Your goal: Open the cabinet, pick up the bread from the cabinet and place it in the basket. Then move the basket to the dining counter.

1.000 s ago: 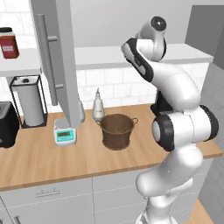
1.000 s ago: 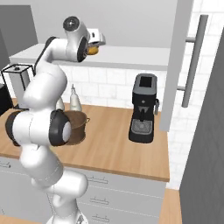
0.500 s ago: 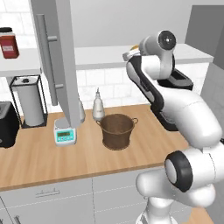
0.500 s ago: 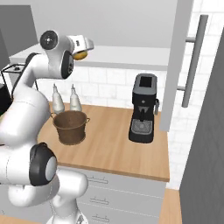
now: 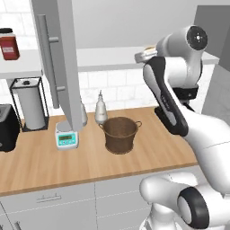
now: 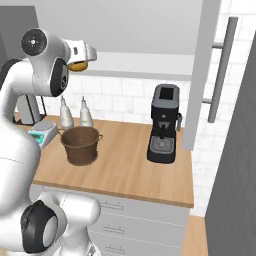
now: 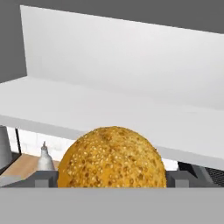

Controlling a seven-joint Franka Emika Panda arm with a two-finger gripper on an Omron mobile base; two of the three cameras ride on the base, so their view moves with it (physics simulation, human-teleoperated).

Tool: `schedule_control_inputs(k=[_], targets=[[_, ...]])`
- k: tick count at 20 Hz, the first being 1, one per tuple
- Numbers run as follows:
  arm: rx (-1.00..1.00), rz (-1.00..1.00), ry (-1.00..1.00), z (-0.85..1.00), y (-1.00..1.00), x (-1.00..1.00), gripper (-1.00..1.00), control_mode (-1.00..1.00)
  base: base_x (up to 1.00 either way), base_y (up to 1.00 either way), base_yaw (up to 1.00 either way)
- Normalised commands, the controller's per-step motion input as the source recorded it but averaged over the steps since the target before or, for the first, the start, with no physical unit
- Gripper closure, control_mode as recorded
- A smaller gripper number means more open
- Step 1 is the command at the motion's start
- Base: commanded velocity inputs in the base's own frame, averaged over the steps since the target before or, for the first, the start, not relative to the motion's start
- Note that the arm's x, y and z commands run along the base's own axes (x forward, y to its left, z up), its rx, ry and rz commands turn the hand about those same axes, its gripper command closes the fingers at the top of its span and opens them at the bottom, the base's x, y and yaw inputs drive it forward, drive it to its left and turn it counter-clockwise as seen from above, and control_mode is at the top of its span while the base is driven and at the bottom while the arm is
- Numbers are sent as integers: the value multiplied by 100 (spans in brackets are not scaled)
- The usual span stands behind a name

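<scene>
The golden-orange bread sits between my fingers, and my gripper is shut on it. It hangs just in front of the white shelf of the cabinet, whose left door and right door both stand open. In the left base view only a sliver of the bread shows at my gripper. The dark brown woven basket stands upright on the wood worktop, below the bread and apart from it. From the right it is the basket under my hand. The dining counter is out of view.
Two grey bottles stand behind the basket, a white scale to its left. A black coffee machine stands on the worktop's right. A paper-towel holder, a black toaster and a red jar are at the far left.
My hand has drawn back out of the cabinet with the bread, moving away from the shelf and slightly down. The basket and both doors have stayed put.
</scene>
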Motion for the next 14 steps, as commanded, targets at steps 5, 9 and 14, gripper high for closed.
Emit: schedule_control_inputs(k=[5, 9, 14], targets=[[3, 0, 14, -92, 15, -100, 100, -100, 0, 0, 0], [0, 0, 28, -100, 25, -82, 100, -100, 0, 0, 0], [1, 0, 19, -100, 6, 16, 100, -100, 0, 0, 0]])
